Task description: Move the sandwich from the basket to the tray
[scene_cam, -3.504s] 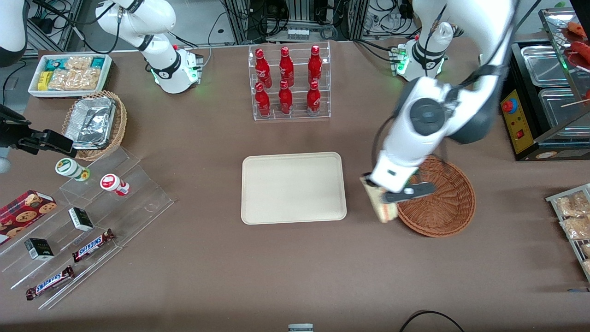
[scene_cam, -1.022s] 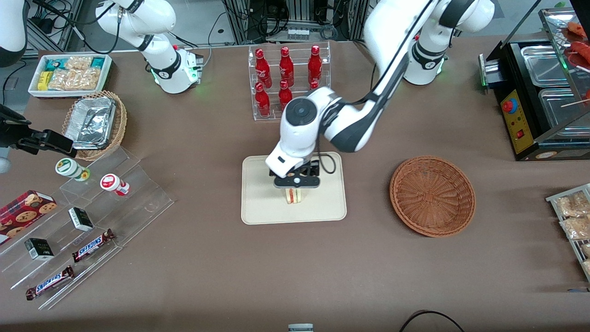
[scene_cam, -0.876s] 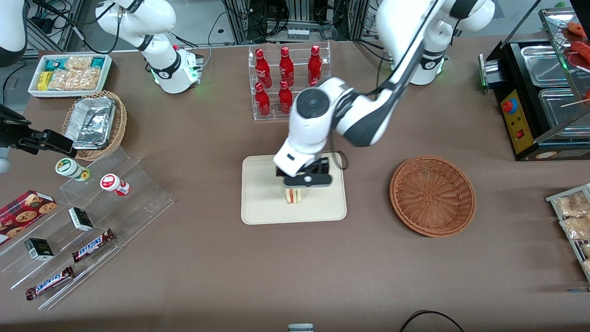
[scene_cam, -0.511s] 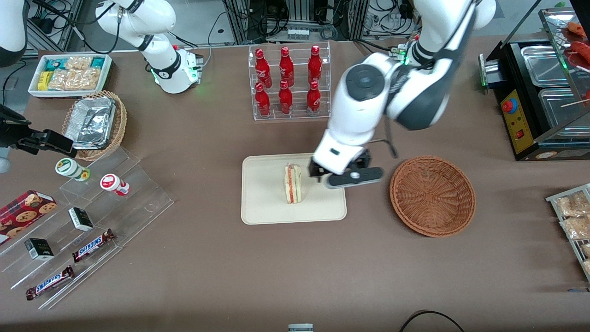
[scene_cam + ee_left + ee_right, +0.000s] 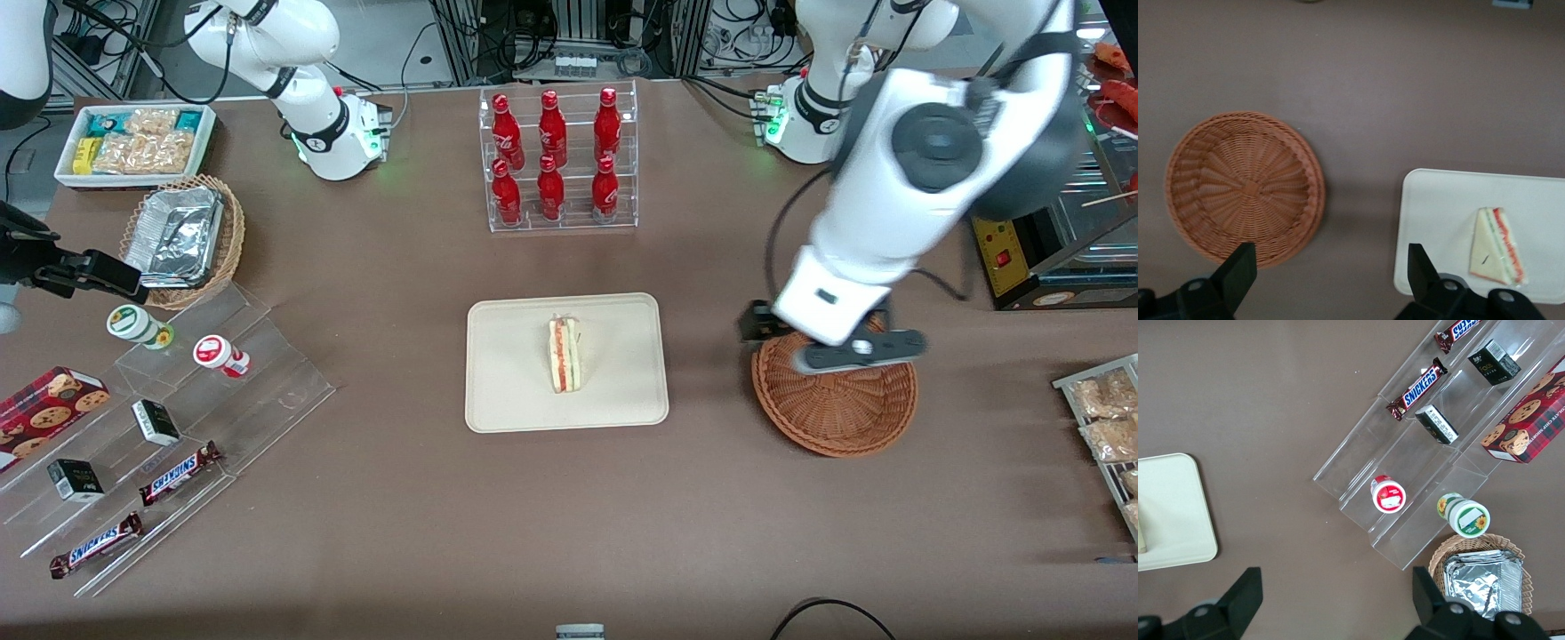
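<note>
Sandwich [image 5: 565, 355] lies on tray [image 5: 507, 391]; empty, seemingly spread pincer [image 5: 1331, 280] hovers above basket [image 5: 845, 413].

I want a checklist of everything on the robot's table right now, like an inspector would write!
Surface: brown table, no spills seen.
Job's things: sandwich lies on the tray; basket holds nothing.
Clutter: red bottles in a clear rack, Snickers bars, foil containers in a tan wicker basket.
Grippers: gripper open, holding nothing, above the basket.
Cables: black cable at the table edge nearest the camera.
Surroundings: black food warmer at the working arm's end.
</note>
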### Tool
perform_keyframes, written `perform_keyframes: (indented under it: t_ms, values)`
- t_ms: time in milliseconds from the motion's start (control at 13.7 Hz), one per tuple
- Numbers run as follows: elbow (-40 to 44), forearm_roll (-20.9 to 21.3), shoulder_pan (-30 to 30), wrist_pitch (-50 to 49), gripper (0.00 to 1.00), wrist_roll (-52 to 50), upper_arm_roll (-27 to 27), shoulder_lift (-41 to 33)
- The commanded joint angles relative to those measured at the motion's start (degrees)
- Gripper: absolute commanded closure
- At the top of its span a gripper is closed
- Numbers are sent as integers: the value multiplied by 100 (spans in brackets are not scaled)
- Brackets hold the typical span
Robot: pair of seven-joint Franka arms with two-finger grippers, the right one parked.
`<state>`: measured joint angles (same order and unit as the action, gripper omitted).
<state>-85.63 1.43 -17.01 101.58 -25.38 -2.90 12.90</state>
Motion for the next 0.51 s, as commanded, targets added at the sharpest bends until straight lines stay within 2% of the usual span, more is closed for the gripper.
perform_keyframes:
  t_ms: [0, 219, 438]
  values:
    - [-296, -186, 522, -296, 0, 909, -70, -436]
    - [-375, -187, 1014, -657, 0, 1700, -70, -674]
    - [-831, -178, 1341, -666, 0, 2142, -70, -1121]
